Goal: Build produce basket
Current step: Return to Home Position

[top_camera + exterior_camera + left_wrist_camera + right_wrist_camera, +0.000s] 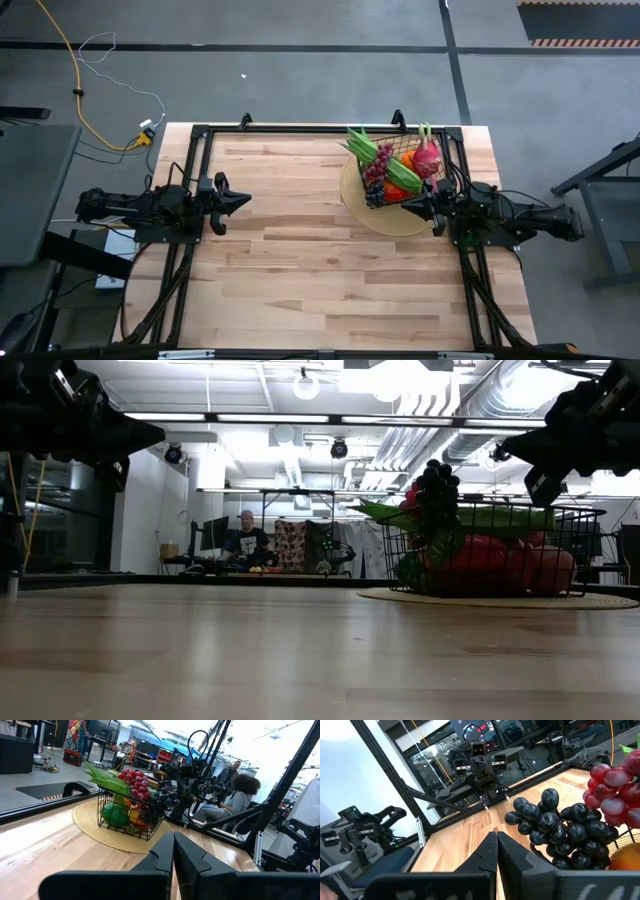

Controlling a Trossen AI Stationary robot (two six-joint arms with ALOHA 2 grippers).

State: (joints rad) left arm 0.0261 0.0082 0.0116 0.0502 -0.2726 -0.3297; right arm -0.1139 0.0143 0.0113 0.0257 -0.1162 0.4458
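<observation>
The bench (320, 265) takes up most of the high view, and I see no loose fruit or vegetables left lying on its wood, so I judge the filling done and only the parking of my arms left. My left tool (243, 200) hangs over the left middle of the frame, well apart from everything, its fingers pressed together on nothing. My right tool (410, 207) sits at right of centre, just beside the load, also pressed together and empty. The round tan mat (385, 224) lies in the upper right of the frame, and the basket (395, 158) stands on it, upright and heaped above its rim. It sits askew to the bench edges; its long side seems to run from lower left to upper right. The green-husked corn crosses that line, its tips poking out toward the upper left. The pink dragon fruit (427, 155) fills the far right end, and the dark grapes (555, 822) and red grapes (615, 785) rest on top at the left end.
</observation>
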